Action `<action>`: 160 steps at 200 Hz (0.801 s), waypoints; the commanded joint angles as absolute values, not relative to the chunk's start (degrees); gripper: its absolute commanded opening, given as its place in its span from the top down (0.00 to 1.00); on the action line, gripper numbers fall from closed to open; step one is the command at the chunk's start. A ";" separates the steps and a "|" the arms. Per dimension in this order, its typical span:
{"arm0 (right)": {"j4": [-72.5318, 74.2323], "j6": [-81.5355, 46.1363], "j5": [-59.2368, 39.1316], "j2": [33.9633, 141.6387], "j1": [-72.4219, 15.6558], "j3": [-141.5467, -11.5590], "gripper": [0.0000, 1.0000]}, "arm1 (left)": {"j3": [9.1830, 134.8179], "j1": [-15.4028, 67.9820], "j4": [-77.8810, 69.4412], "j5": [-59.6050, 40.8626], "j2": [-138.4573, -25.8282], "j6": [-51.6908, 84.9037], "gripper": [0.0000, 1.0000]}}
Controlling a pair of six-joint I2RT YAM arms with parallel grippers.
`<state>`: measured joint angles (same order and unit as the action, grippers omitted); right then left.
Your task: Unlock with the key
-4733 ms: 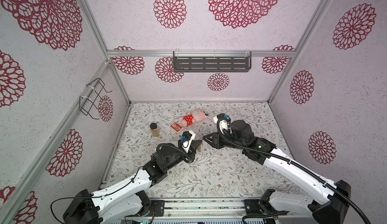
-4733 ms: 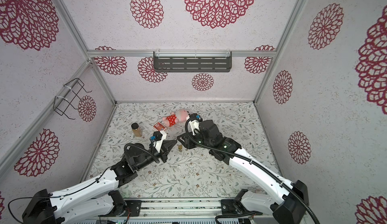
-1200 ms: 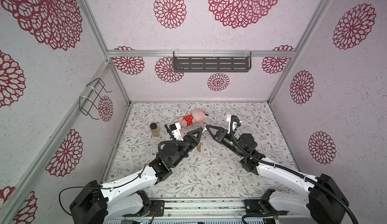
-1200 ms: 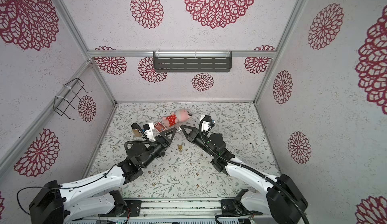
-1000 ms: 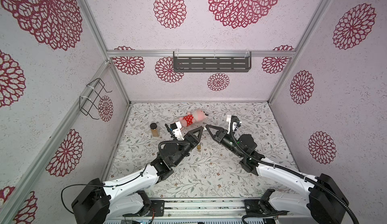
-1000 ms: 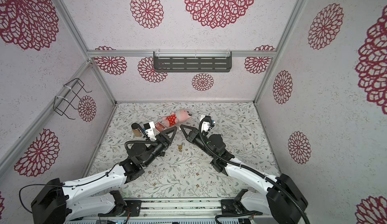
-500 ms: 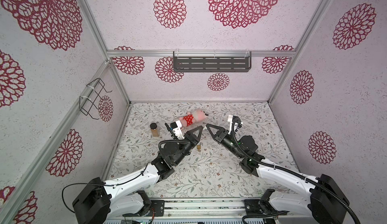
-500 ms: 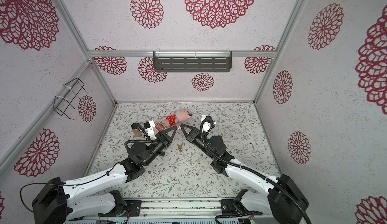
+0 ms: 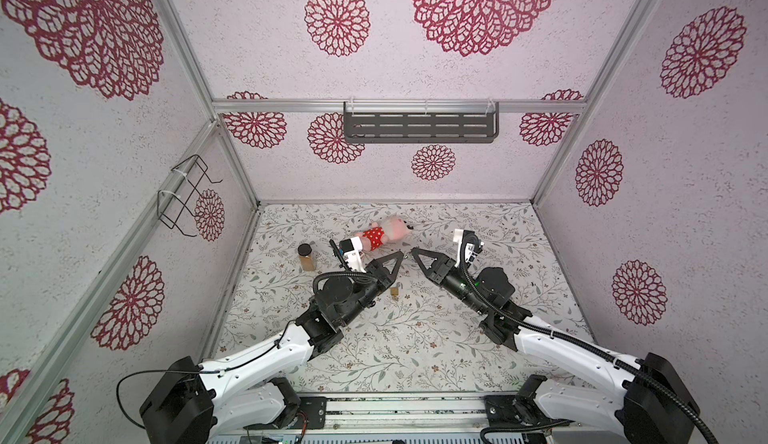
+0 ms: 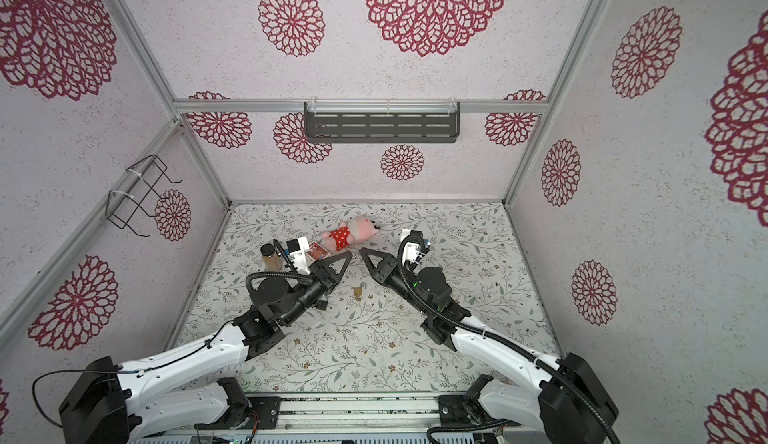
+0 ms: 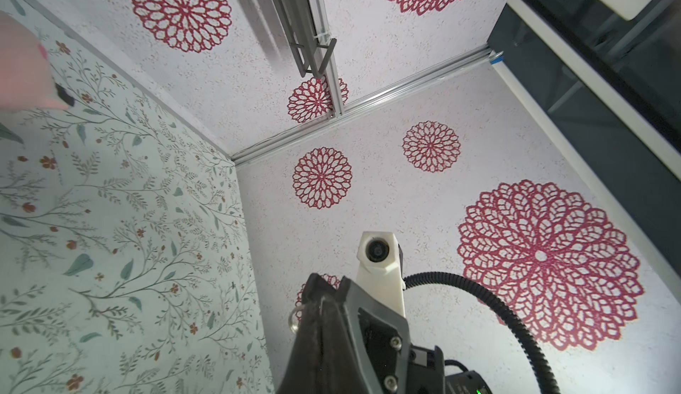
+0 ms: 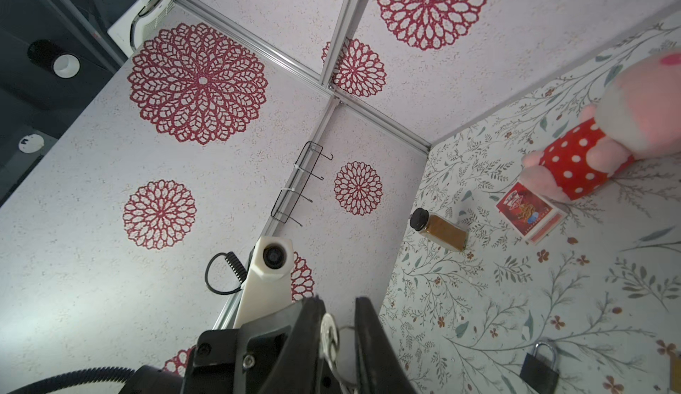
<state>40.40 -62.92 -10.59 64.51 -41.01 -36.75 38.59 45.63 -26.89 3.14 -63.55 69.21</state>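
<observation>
The key [image 12: 328, 331] hangs in the air at mid-frame in both top views, where the two pincer tips nearly meet. There it is too small to make out, but the right wrist view shows its round head and its ring in the gap between the right pincer's fingers.

The right pincer [image 9: 414, 251] stands partly spread, so by my reading it is not clamping the key. The left pincer [image 9: 400, 254] is pressed together. In the left wrist view the ring [image 11: 294, 316] pokes out beside its tips, so the left appears to be the one pinching the key.

Straight down-frame from that meeting point, a small brass padlock [image 9: 394, 292] lies on the surface [image 9: 415, 359]. It is just beside the left arm and apart from both pincers, so the left is the nearer.

The right wrist view also shows a black padlock [image 12: 540, 370] lying flat, its keyhole not visible. I cannot tell which lock the key fits. The blade's direction is hidden, and the coming move depends on lining it up with the keyhole.
</observation>
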 commanded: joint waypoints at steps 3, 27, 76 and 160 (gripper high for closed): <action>36.83 -56.71 -24.65 62.97 -36.68 -39.56 0.64 | 43.86 42.52 -5.69 -5.24 -60.03 57.02 1.00; 32.34 -51.12 -34.53 62.56 -32.72 -40.10 0.56 | 49.91 41.59 11.52 -7.83 -60.59 45.60 1.00; 22.20 -38.23 -50.42 65.02 -30.31 -43.60 0.50 | 56.83 39.54 20.37 -19.59 -64.36 31.44 1.00; 24.98 -38.21 -58.89 69.18 -30.32 -44.37 0.51 | 63.39 38.67 22.81 -25.68 -68.29 23.76 1.00</action>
<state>21.21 -39.03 -54.48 68.62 -30.52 -42.76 61.69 39.05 21.76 -22.50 -66.52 27.27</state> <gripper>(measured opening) 0.502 0.043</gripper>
